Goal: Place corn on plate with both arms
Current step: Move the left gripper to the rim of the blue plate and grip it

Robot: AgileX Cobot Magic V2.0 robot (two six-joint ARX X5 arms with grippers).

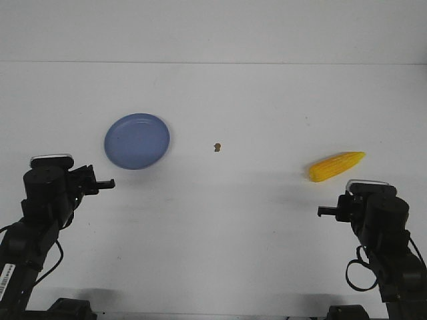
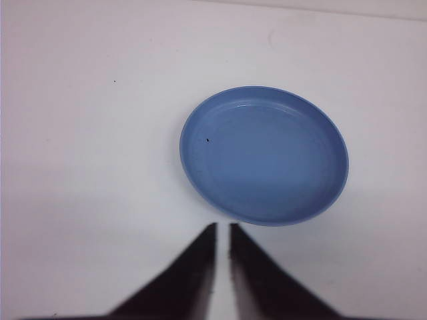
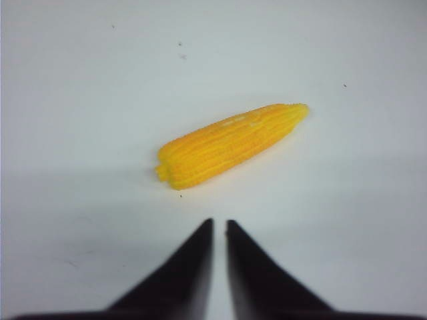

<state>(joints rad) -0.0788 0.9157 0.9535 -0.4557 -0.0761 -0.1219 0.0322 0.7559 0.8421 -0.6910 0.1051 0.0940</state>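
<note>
While nothing is yet gripped, lies the corn [image 1: 337, 166] flat on the white bench [image 1: 253, 227], well to the right of the plate [image 1: 137, 141] and untouched. Sits just ahead of the right end effector [image 3: 219, 230], whose fingers are drawn nearly together with only a thin slit between, clamped on nothing. Hangs likewise the left end effector [image 2: 222, 233] just short of the plate's near rim, fingers almost closed and empty. Rests a tiny brown speck [image 1: 217, 147] between plate and corn, nearer the plate.

Looks stiff and light, probably a moulded toy cob, with ribbed kernel rows that should give the fingers some bite. Tapers toward the end pointing away from the plate, so likely to squirt out if pinched near the tip. Best taken across the thicker middle, fingers square to the long axis, after opening wide first. Could roll on the bench if nudged sideways.

Shows no brand or writing on corn or plate; carries a small white label [image 1: 5, 275] on the left arm [image 1: 33, 220], too small to read.
</note>
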